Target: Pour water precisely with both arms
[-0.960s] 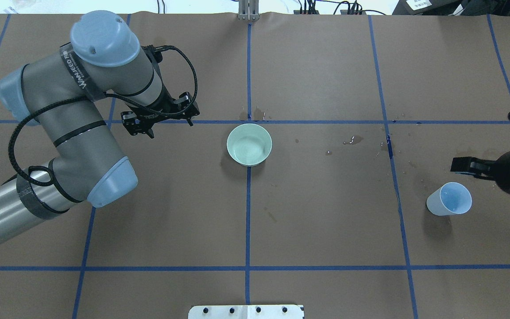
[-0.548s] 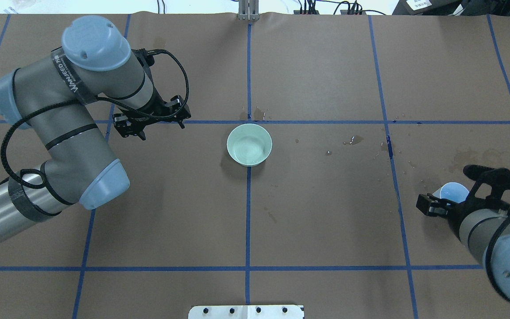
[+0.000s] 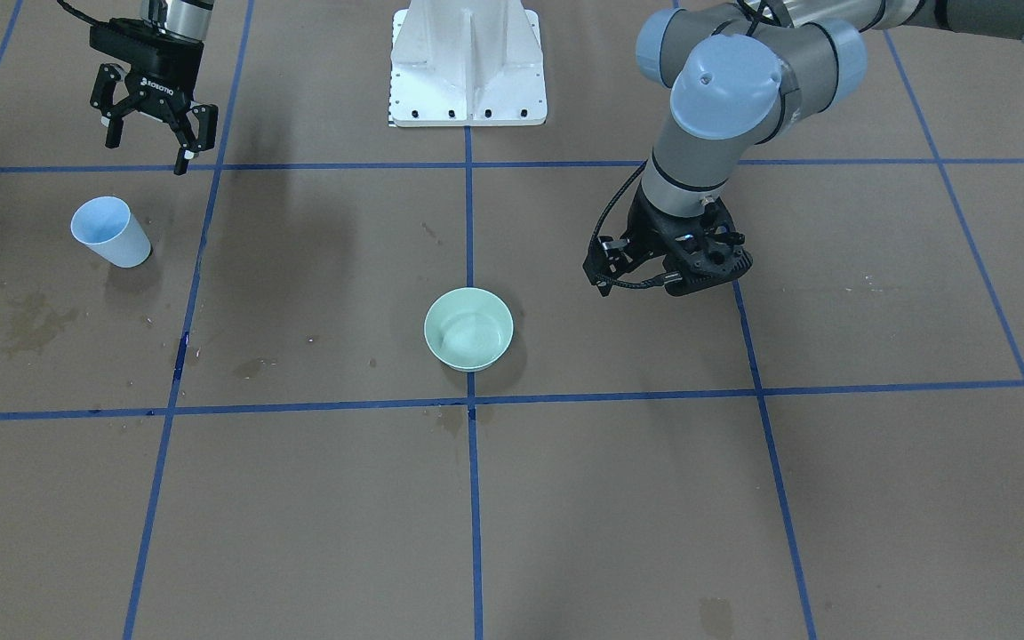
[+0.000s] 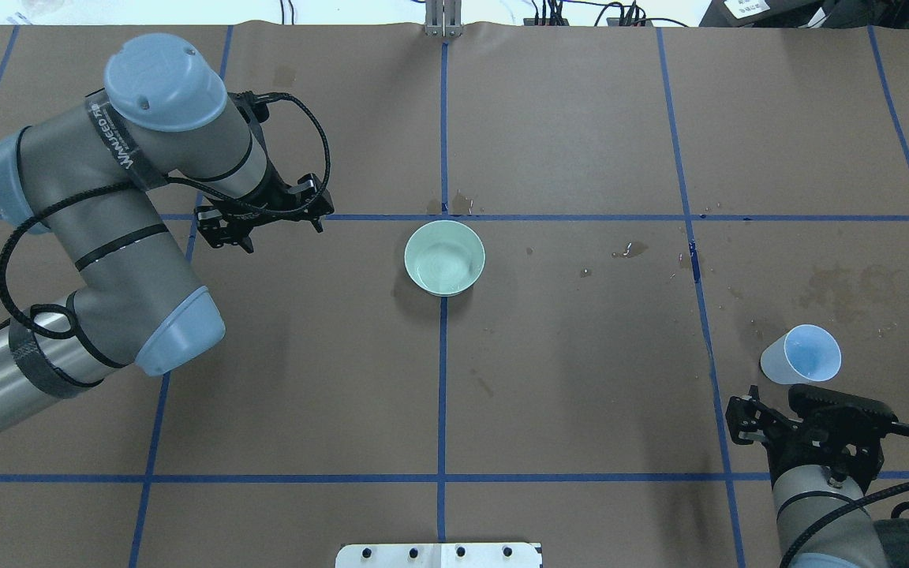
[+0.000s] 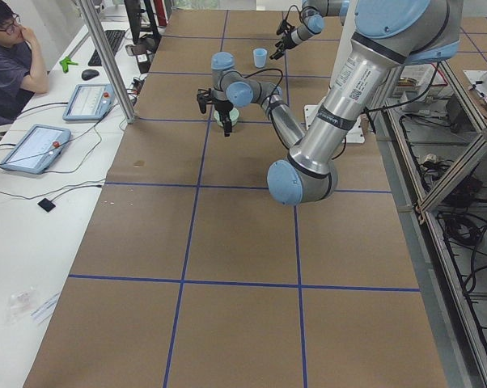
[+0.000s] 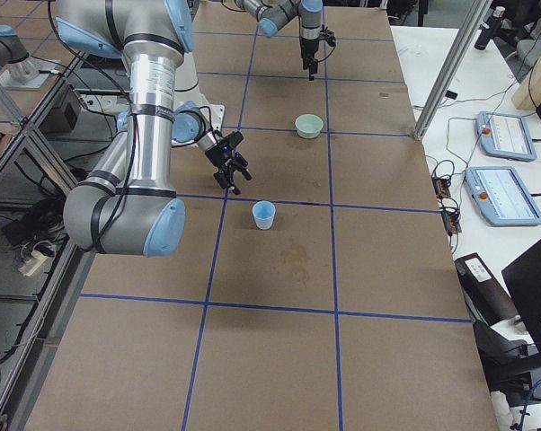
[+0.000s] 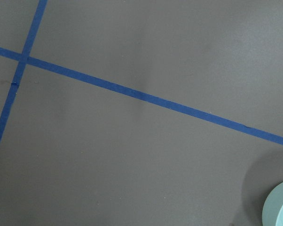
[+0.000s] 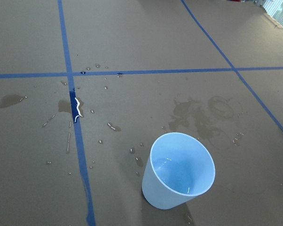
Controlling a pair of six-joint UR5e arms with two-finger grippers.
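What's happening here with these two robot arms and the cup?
Neither arm holds anything right now. The right gripper hangs open beside the blue cup, which stands upright with a little water in it. The left gripper hovers near the green bowl at mid-table. The brown table cover is dotted with spilled drops.

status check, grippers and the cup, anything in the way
Right gripper open, empty, apart from the blue cup. Left gripper near the green bowl, jaws open. Cup upright, a little water inside. Only spilled drops nearby.
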